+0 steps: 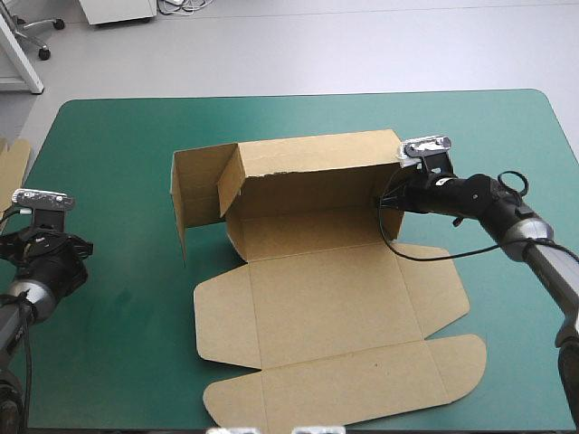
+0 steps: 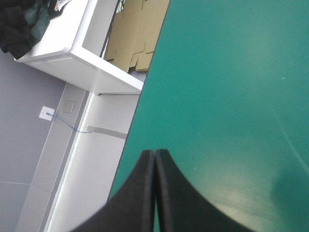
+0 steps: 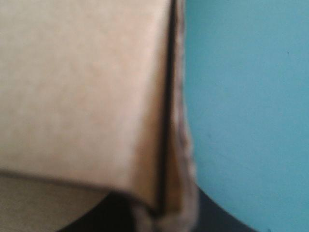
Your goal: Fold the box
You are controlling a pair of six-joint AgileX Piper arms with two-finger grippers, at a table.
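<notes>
Box: brown board, partly erected, located at the middle of the table on the teal-green cover. The far wall stands upright along the far side of the base. At its left end a side panel is raised and angled toward the near side, with a smaller tuck flap just inside it, leaning inward. The remaining sheets lie flat on the cover and run toward the near edge, with rounded flaps at the near right and near left corners. Right gripper: positioned at the right end of the far wall, with the arm reaching in from the right. In the right wrist view the board's edge runs straight down between the black fingers, which are all but closed with the sheet clamped between them; the board there shows two layers with a dark seam. Bare cover lies to the right of that edge. Left gripper: parked over the cover at the table's left edge, well apart from the box. Its fingers meet in a single pointed arch with nothing between them. Spare board: flat sheets showing just beyond the table's left edge, also in sight ahead of the left gripper in its wrist view.
</notes>
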